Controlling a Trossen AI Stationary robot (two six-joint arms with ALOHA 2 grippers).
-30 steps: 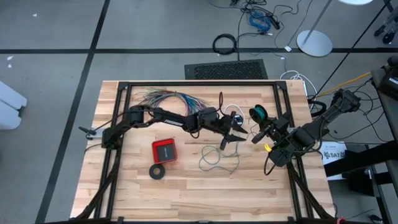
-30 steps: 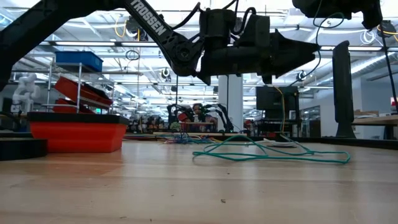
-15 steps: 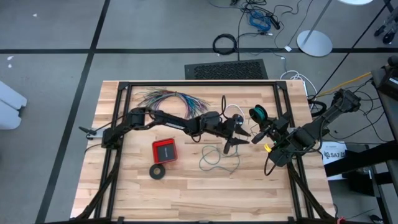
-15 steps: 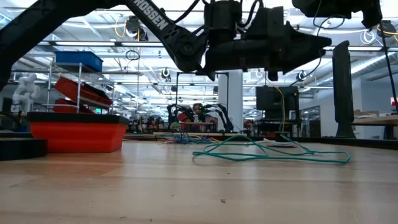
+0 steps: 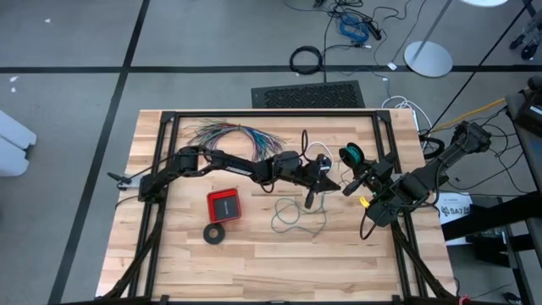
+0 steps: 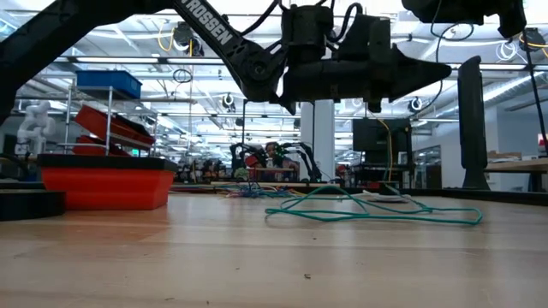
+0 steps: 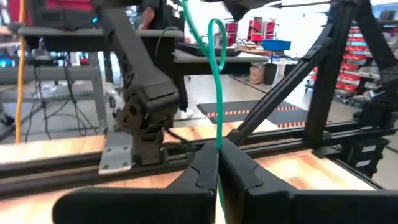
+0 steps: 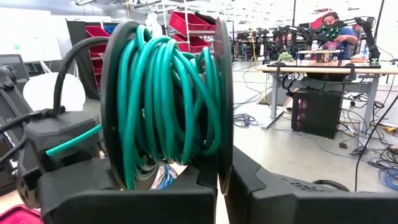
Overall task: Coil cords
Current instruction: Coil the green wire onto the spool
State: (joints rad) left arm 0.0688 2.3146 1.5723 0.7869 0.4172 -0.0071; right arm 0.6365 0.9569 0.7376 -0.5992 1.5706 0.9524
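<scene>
My left gripper [image 5: 333, 184] is above the table's middle, shut on the thin teal-green wire [image 7: 217, 93]. Its fingers point toward the table's right edge, also seen in the low view [image 6: 445, 70]. My right gripper [image 5: 349, 187] faces it and is shut on a black spool [image 8: 168, 99] wound with teal wire, which also shows in the high view [image 5: 351, 155]. A loose tangle of the teal wire [image 5: 296, 216] lies on the table below. The white cord with its small black round piece [image 5: 320, 158] lies on the table beyond the left gripper. My left gripper pinches one strand of the teal wire [image 7: 217, 140] between its two fingertips, fingers level and pointing toward the table's right. The strand rises from the tips into a small loop [image 7: 216, 31], clear of the table. My right gripper has the rim of one spool flange [image 8: 222, 168] between its two fingers. A strand [image 8: 74, 143] leaves the spool toward my left gripper. The spool is held clear of the table.
A fanned bundle of many-coloured wires [image 5: 229, 134] lies at the far left. A red box [image 5: 224, 204] and a black tape ring [image 5: 214, 233] sit left of the tangle. The black frame rails [image 5: 271, 113] run along the table's edges.
My left gripper has moved a little toward the table's right edge, nearer the spool, and has closed on the teal wire. The tangle on the table has kept its place.
</scene>
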